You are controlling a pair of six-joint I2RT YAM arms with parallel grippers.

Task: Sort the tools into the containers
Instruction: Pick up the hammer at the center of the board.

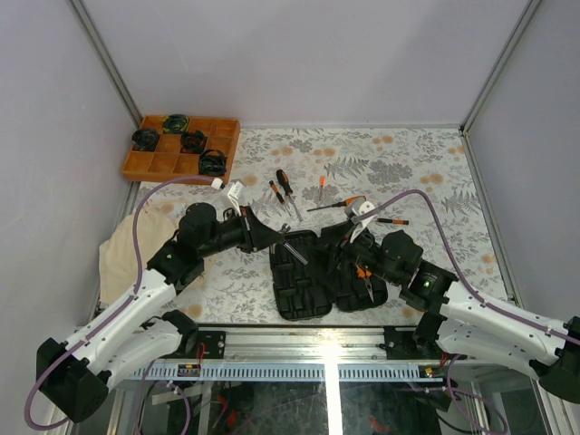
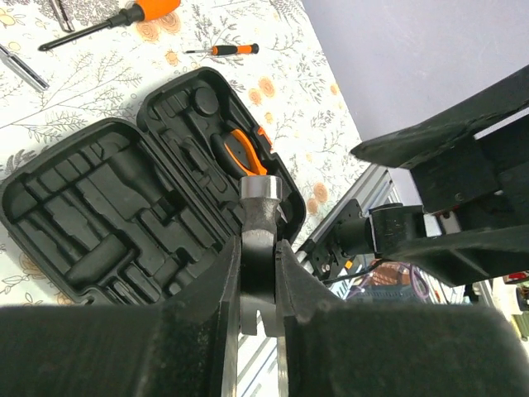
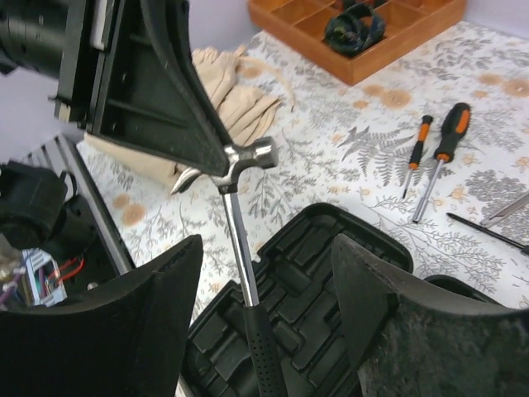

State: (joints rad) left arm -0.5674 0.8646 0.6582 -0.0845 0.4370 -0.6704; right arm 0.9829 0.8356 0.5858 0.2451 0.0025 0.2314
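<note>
Left gripper [image 2: 258, 256] clamps the hammer [image 2: 260, 194] by its head above the open tool case [image 2: 91, 215]; right gripper [image 3: 266, 252] stands open around the handle.

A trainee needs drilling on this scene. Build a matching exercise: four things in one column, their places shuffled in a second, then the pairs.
1 small steel-headed hammer
2 orange-handled pliers
3 round black-green coiled items
4 slim orange-and-black screwdriver

A in the orange gridded tray
B on the floral tabletop
C clamped in the left gripper
D in the black plastic hinged case

Pairs: 1-C; 2-D; 3-A; 4-B
</note>
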